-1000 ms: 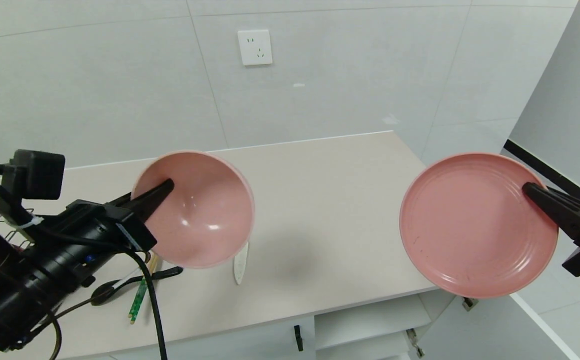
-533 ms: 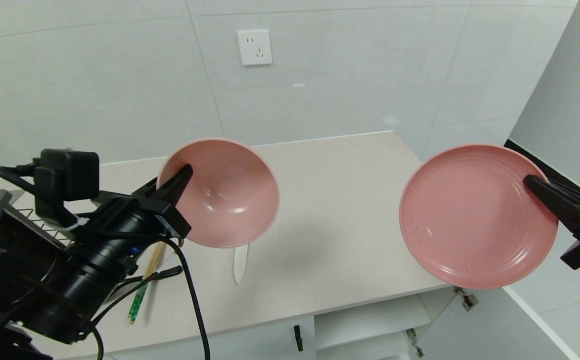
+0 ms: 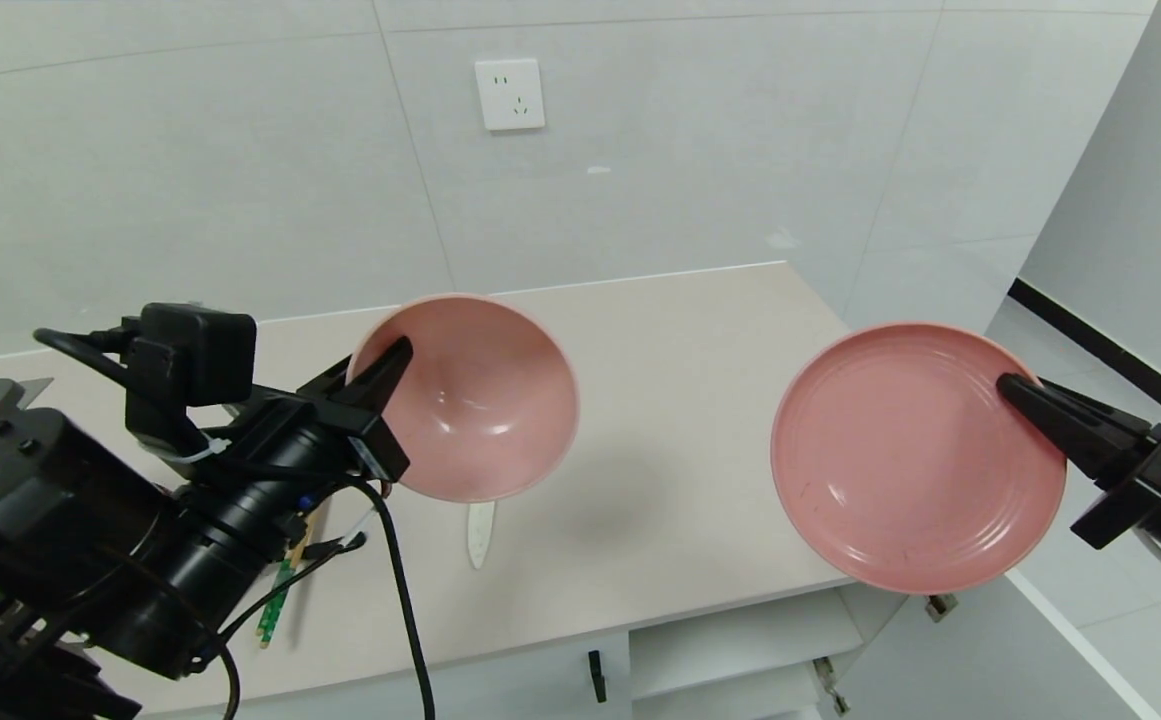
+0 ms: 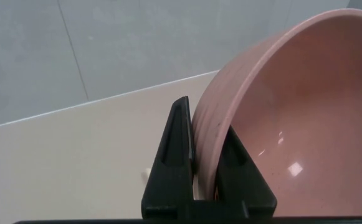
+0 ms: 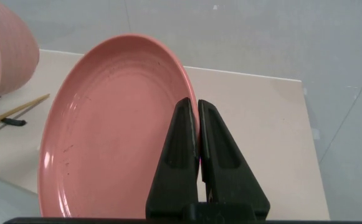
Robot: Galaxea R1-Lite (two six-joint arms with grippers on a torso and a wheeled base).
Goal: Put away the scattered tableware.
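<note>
Holds a round pink plastic bowl (image 3: 480,400) in the air above the left part of the beige countertop (image 3: 680,400) with the left gripper (image 3: 398,352), fingers pinched narrow on the rim, one inside and one outside, the bowl tipped on its side. Holds a round pink ribbed plate (image 3: 900,460) by its right edge with the right gripper (image 3: 1015,385), fingers nearly together on the rim, tilted, over the counter's front right corner. Below the bowl, lying on the counter: a white spoon (image 3: 480,535), green-tipped chopsticks (image 3: 278,592) and a black utensil handle (image 3: 335,548).
</note>
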